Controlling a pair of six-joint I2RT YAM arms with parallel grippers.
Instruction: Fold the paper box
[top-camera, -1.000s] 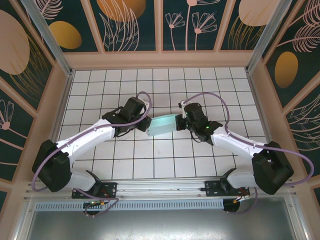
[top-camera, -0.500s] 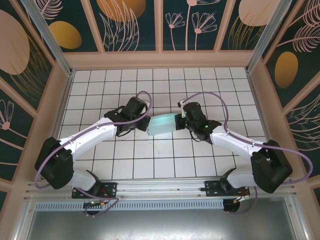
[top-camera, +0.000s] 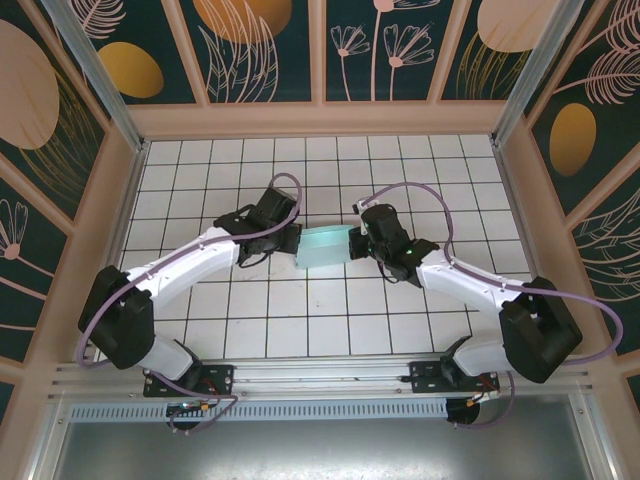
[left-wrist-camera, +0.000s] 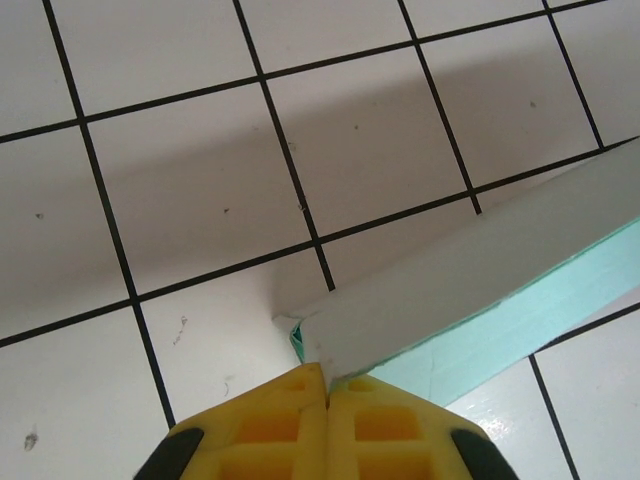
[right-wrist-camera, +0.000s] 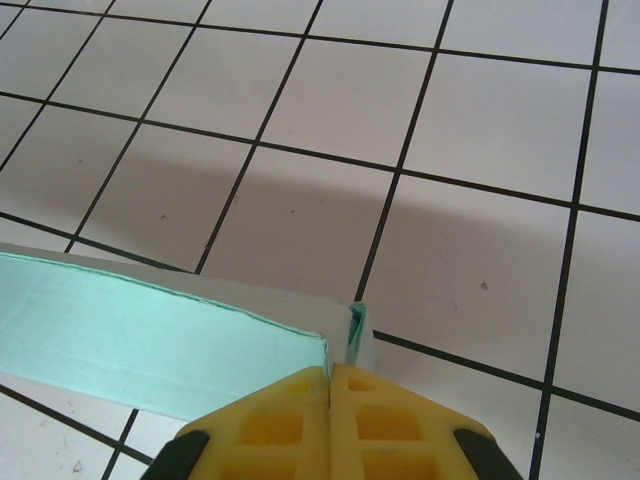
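Note:
The paper box (top-camera: 325, 247), pale mint-green card, is held above the middle of the white tiled table between the two arms. My left gripper (top-camera: 293, 241) is at its left end and is shut on the box's end wall (left-wrist-camera: 340, 330); its yellow fingers (left-wrist-camera: 290, 420) pinch the card. My right gripper (top-camera: 355, 243) is at the right end, shut on that end's wall (right-wrist-camera: 345, 335). In the right wrist view the mint inside (right-wrist-camera: 150, 320) of the box runs off to the left of the yellow fingers (right-wrist-camera: 370, 420).
The table (top-camera: 320, 320) is a white tiled floor with black grout lines, fenced by wooden walls (top-camera: 320, 118) on three sides. The arm bases stand on a metal rail (top-camera: 320, 378) at the near edge.
The left gripper has closed on the box's left end. Both grippers and the box have barely moved.

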